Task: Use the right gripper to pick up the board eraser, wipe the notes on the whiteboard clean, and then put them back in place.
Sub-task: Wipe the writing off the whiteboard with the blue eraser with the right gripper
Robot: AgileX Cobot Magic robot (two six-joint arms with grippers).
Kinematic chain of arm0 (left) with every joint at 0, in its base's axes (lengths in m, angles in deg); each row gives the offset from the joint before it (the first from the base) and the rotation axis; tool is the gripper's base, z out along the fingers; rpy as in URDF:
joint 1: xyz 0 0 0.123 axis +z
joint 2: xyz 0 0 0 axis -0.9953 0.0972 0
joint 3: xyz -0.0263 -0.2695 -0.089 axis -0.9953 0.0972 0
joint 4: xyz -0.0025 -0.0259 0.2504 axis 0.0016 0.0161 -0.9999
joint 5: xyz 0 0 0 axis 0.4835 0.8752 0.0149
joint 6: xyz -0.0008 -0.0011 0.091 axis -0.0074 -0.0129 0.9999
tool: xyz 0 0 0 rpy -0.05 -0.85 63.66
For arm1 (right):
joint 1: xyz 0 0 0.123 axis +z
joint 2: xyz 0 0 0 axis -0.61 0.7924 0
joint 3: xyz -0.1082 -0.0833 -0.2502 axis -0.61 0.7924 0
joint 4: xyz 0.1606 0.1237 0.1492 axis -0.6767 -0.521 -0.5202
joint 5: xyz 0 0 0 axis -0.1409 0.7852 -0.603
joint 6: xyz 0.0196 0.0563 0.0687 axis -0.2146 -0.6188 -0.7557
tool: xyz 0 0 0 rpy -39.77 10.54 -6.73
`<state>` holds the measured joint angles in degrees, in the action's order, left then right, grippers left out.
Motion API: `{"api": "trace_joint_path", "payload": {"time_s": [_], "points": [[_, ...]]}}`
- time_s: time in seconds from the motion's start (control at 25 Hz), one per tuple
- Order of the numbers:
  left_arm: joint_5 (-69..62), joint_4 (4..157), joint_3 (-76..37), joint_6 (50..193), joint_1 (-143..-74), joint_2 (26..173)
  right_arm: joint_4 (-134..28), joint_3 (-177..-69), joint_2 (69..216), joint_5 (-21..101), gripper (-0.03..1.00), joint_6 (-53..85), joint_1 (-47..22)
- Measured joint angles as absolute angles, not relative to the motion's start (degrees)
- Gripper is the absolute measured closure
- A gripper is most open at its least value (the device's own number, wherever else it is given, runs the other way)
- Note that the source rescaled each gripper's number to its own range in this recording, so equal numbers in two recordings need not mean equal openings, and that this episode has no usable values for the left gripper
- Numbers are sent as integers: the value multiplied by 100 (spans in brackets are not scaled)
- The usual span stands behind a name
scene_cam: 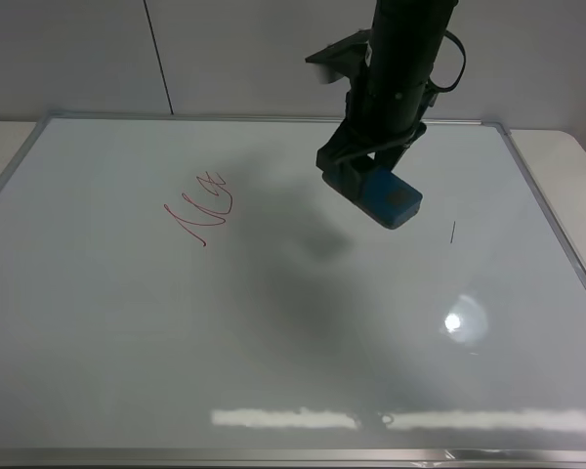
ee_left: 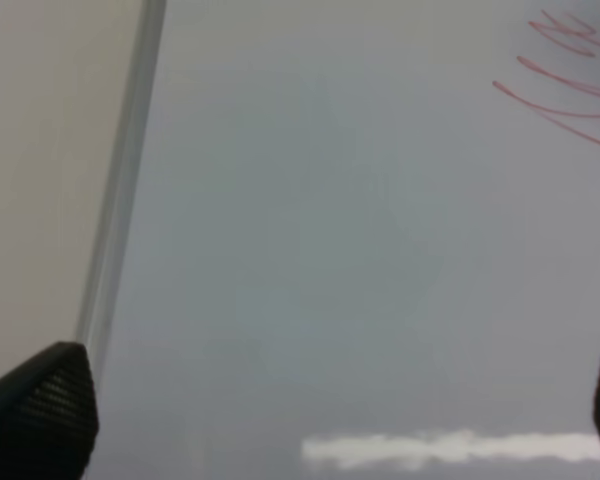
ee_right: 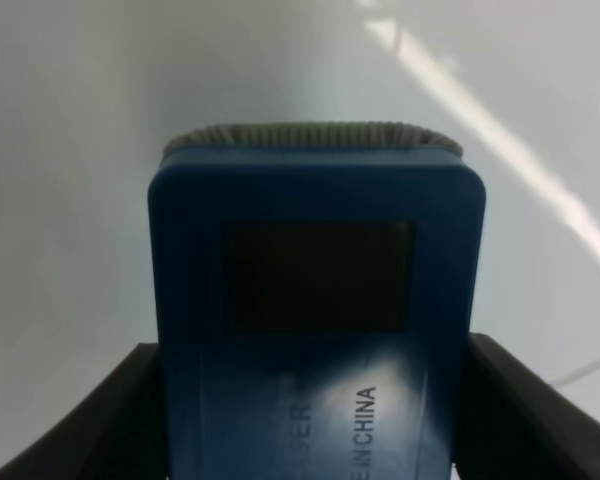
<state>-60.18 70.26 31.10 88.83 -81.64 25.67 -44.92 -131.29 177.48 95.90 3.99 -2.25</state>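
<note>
While the right gripper has its jaws clamped on the sides of the board eraser, you're holding it tilted over the upper right-centre of the whiteboard. Judging by the shadow, it's prob. off the surface. The notes sit well apart to the left, unwiped. Main risk: you land w/ that tilt, so only one felt edge touches and the red streaks instead of clearing; level it first. Press too hard & the eraser could twist or slip btwn the fingers, since they grip only its rear part. A short sweep would leave the far loops. Also watch the left gripper: jaws apart, empty, and its cam shows the scribble nearby, so a long sweep could clip it.
</note>
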Motion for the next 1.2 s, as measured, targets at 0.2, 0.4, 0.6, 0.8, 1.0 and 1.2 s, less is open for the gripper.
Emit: {"api": "trace_joint_path", "payload": {"time_s": [0.2,0.4,0.6,0.8,1.0,1.2], "points": [[-6018,7026,3110,8883,-8164,2567,-4532,-13129,17748,9195,94,452,152],[-6018,7026,3110,8883,-8164,2567,-4584,-13129,17748,8912,94,196,297],[-6018,7026,3110,8883,-8164,2567,-4584,-13129,17780,8813,94,166,335],[-6018,7026,3110,8883,-8164,2567,-4584,-13460,18097,9020,94,195,339],[-6018,7026,3110,8883,-8164,2567,-4492,-14422,18641,9557,94,189,351],[-6018,7026,3110,8883,-8164,2567,-4301,-15717,19427,9979,94,320,394]]}}
